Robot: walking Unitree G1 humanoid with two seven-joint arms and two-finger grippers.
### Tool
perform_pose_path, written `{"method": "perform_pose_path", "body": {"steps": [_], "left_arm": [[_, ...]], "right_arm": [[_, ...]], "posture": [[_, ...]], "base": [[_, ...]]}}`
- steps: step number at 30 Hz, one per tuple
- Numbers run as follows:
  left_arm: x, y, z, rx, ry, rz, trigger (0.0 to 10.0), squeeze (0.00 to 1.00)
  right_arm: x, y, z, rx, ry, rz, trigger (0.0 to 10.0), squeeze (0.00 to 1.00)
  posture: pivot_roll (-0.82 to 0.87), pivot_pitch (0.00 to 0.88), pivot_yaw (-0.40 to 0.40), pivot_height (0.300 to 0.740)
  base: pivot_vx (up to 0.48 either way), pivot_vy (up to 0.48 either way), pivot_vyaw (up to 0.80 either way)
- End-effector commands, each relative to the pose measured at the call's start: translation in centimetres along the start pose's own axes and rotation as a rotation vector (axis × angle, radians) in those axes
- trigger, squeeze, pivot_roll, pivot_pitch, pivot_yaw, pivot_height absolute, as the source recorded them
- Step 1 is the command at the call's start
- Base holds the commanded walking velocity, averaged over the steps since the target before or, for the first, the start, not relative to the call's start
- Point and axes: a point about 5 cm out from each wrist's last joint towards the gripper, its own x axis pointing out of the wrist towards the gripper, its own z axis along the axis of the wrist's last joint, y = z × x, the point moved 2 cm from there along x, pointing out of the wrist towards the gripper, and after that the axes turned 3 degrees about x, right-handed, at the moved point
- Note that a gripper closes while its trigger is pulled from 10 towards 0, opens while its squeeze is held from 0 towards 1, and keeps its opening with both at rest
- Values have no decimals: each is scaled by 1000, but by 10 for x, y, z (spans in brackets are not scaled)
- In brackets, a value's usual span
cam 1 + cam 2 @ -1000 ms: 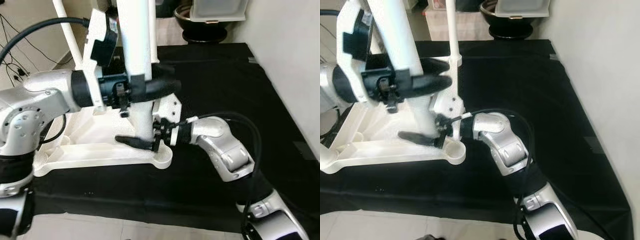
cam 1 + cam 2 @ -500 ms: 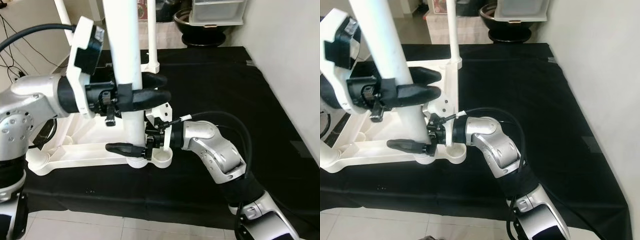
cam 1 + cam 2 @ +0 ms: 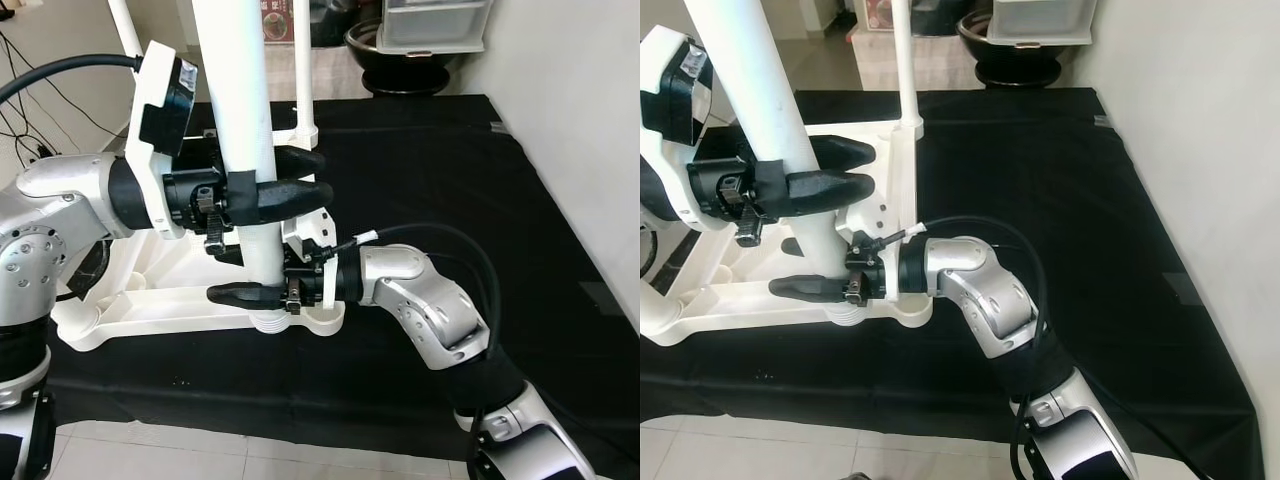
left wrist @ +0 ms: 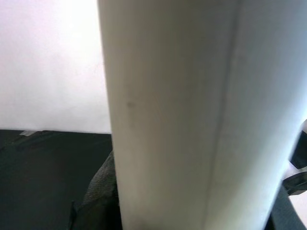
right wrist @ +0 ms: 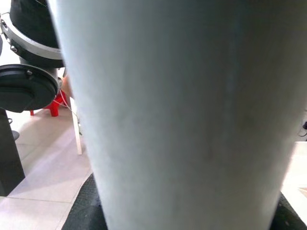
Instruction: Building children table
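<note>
Seen very close: a broad white table leg, smooth and faintly grey in shade, running from 12 o'clock down to 6 o'clock and spreading out to 3 o'clock. At 9 to 11 o'clock, beyond it: a black robot part with a silver band, and beneath it a round black disc with small screws. Just beside the disc, toward the leg, a bit of red stool and a thin white post. At 7 to 8 o'clock: pale tiled floor. At the bottom, black gripper fingers on either side of the leg.
</note>
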Motion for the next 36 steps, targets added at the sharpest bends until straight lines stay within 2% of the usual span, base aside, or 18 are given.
{"method": "perform_pose_path", "body": {"steps": [1, 18, 19, 20, 21, 22, 23, 25, 26, 27, 29, 31, 36], "left_arm": [[21, -22, 1, -20, -78, -208, 0, 0], [19, -18, 3, -12, -101, -178, 0, 0], [19, -12, 4, -17, -111, -134, 10000, 1000], [19, -12, 4, -17, -111, -134, 10000, 1000], [12, -1, 13, 4, -150, -35, 10000, 1000], [12, -1, 13, 4, -150, -35, 10000, 1000], [2, 8, 21, 19, -185, 53, 10000, 1000], [2, 8, 21, 19, -185, 53, 10000, 1000], [-30, 15, 38, 62, -257, 226, 10000, 1000], [-30, 15, 38, 62, -257, 226, 10000, 1000], [-48, 14, 50, 100, -280, 309, 10000, 1000], [-58, 14, 60, 141, -281, 365, 10000, 1000], [-64, 12, 68, 170, -287, 407, 10000, 1000]], "right_arm": [[15, 1, 22, -38, -90, -7, 0, 0], [16, 0, 27, -51, -114, -26, 0, 0], [16, 0, 27, -53, -115, -28, 0, 0], [16, 0, 27, -53, -115, -28, 0, 0], [12, -10, 28, -54, -121, -84, 0, 0], [12, -10, 28, -54, -121, -84, 0, 0], [4, -24, 29, -56, -123, -163, 0, 0], [4, -24, 29, -56, -123, -163, 0, 0], [-24, -57, 30, -59, -126, -361, 0, 0], [-24, -57, 30, -59, -126, -361, 0, 0], [-41, -69, 31, -61, -132, -443, 0, 0], [-49, -75, 33, -60, -141, -478, 0, 0], [-56, -80, 36, -63, -149, -506, 0, 0]], "posture": [[-3, 73, 27, 740], [0, 71, 31, 740], [1, 72, 32, 740], [1, 72, 32, 740], [-1, 70, 27, 740], [-1, 70, 27, 740], [0, 75, 27, 740], [0, 75, 27, 740], [20, 91, 21, 740], [20, 91, 21, 740], [28, 101, 16, 740], [31, 114, 12, 740], [35, 131, 9, 740]], "base": [[0, 0, 0], [0, 0, 0], [0, 0, 0], [0, 0, 0], [0, 0, 0], [0, 0, 0], [0, 0, 0], [0, 0, 0], [0, 0, 0], [0, 0, 0], [0, 0, 0], [0, 0, 0], [0, 0, 0]]}}
